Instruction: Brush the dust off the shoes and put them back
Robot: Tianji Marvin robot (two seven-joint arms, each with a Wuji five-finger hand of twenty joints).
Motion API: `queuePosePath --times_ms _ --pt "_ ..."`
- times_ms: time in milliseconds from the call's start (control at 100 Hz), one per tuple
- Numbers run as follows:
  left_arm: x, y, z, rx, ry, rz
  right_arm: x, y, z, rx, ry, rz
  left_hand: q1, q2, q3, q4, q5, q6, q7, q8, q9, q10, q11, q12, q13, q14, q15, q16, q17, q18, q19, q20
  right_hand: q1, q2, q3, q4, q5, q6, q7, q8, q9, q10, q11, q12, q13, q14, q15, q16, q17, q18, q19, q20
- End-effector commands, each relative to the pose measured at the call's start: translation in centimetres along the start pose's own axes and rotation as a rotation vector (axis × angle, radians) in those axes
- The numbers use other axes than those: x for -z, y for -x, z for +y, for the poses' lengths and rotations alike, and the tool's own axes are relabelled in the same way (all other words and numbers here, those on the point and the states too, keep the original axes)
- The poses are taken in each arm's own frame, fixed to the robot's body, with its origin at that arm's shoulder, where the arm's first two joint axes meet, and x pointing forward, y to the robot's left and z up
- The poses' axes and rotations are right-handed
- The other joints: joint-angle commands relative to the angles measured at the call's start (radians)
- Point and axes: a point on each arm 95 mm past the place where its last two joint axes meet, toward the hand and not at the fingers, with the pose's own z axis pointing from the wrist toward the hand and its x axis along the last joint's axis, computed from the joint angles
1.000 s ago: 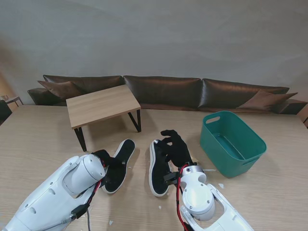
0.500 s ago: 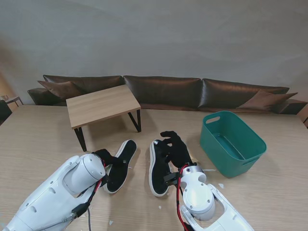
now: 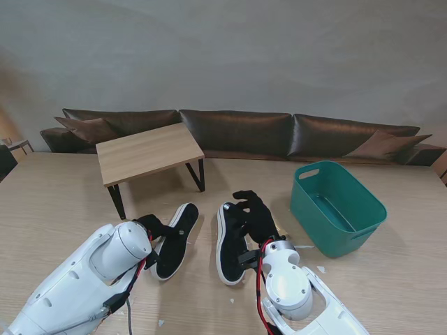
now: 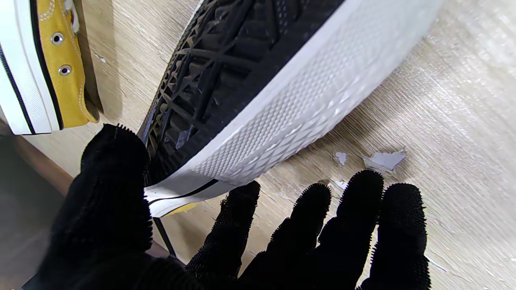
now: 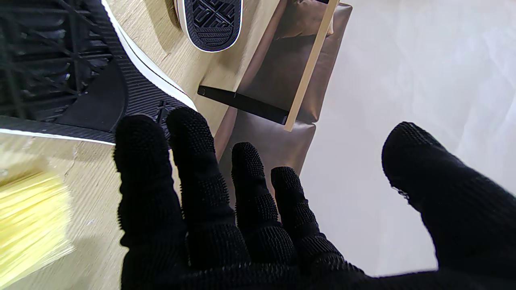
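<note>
Two yellow canvas shoes lie sole up on the table. My left hand (image 3: 155, 229) holds the heel end of the left shoe (image 3: 176, 239). In the left wrist view its thumb (image 4: 115, 177) rests on the black tread and the fingers (image 4: 238, 225) reach under the white rim (image 4: 282, 108), which is tilted off the table. The right shoe (image 3: 228, 244) lies beside it. My right hand (image 3: 255, 213) hovers at that shoe's right edge, fingers (image 5: 189, 161) spread and holding nothing. Yellow brush bristles (image 5: 28, 217) show beside it in the right wrist view.
A teal basket (image 3: 328, 234) stands to the right of the shoes. A low wooden table (image 3: 147, 150) stands farther from me on the left, with a brown sofa (image 3: 237, 129) behind. Small paper scraps (image 4: 383, 159) lie on the table by the left shoe.
The left shoe has turned and slid slightly to the right with my left hand on its heel. The right hand and right shoe have not moved.
</note>
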Motion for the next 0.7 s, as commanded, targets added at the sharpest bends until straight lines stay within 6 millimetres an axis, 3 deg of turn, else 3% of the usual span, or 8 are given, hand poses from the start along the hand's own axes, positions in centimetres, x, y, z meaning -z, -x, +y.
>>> queuePosePath --times_ms 0,200,690 --pt "0.12 -0.45 0.07 0.013 0.025 0.015 0.13 -0.05 -0.31 -0.003 -0.018 -0.002 0.020 0.025 -0.024 0.039 -0.009 -0.006 -0.004 -0.004 -0.020 0.005 0.006 -0.009 -0.042 0.023 -0.014 -0.011 -0.009 0.045 -0.018 -0.011 -0.040 0.035 0.001 0.034 0.011 -0.017 -0.007 -0.010 -0.015 -0.002 -0.005 -0.011 -0.011 0.011 0.009 0.000 -0.384 -0.033 -0.024 0.008" --pt "0.03 -0.27 -0.01 0.018 0.029 0.023 0.04 -0.15 -0.28 0.000 -0.017 -0.001 0.023 0.024 -0.028 0.039 0.006 -0.039 0.003 -0.001 -0.016 0.001 0.007 -0.009 -0.043 0.018 -0.014 -0.012 -0.011 0.043 -0.024 -0.012 -0.039 0.035 0.002 0.034 0.011 -0.017 -0.008 -0.010 -0.016 -0.002 -0.005 -0.011 -0.010 0.012 0.009 0.000 -0.385 -0.031 -0.025 0.008" --pt "0.40 -0.39 -0.09 0.021 0.021 0.028 0.10 -0.01 -0.34 -0.001 -0.021 -0.009 0.027 0.027 -0.038 0.040 0.007 -0.035 0.003 -0.001 -0.017 0.009 0.007 -0.008 -0.048 0.022 -0.017 -0.012 -0.012 0.043 -0.031 -0.009 -0.040 0.035 0.001 0.034 0.012 -0.016 -0.008 -0.009 -0.017 -0.002 -0.005 -0.011 -0.011 0.011 0.009 0.000 -0.384 -0.032 -0.026 0.009"
